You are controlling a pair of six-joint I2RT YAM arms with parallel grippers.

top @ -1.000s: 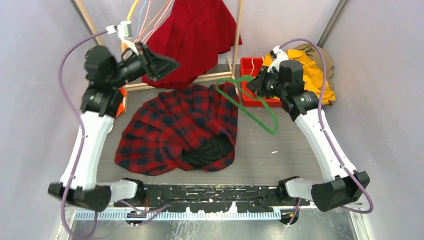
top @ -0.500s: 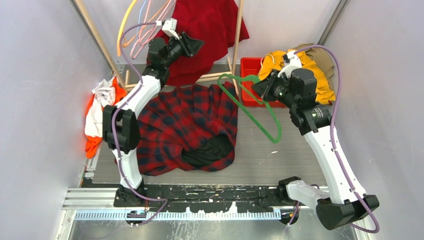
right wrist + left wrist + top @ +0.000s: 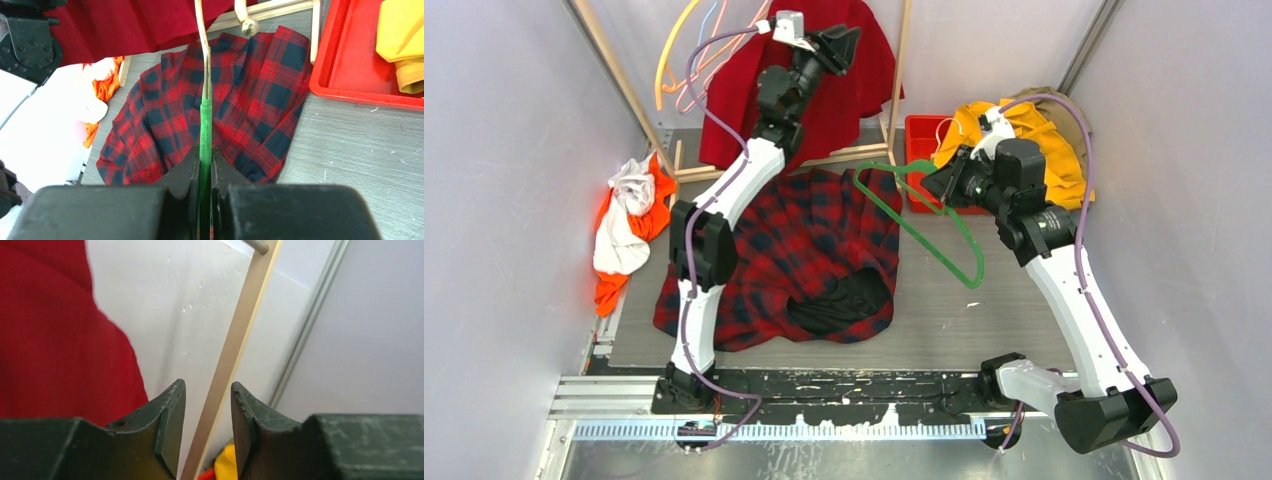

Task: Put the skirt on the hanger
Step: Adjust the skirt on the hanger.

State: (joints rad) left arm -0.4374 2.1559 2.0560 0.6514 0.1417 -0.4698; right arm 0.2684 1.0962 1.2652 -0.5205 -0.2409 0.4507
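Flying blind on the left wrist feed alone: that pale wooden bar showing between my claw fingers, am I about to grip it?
Observer: No. From above, the left claw hovers in front of the hanging bright-red pleated skirt, apart from the rack's pale wooden upright.
Operator: What is the other arm doing?
Observer: The right claw is shut on a thin green wire hanger.

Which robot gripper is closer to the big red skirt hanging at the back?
Left. The left gripper is right beside the red skirt, open. The right gripper is off to the skirt's right and lower down, shut on the green hanger.
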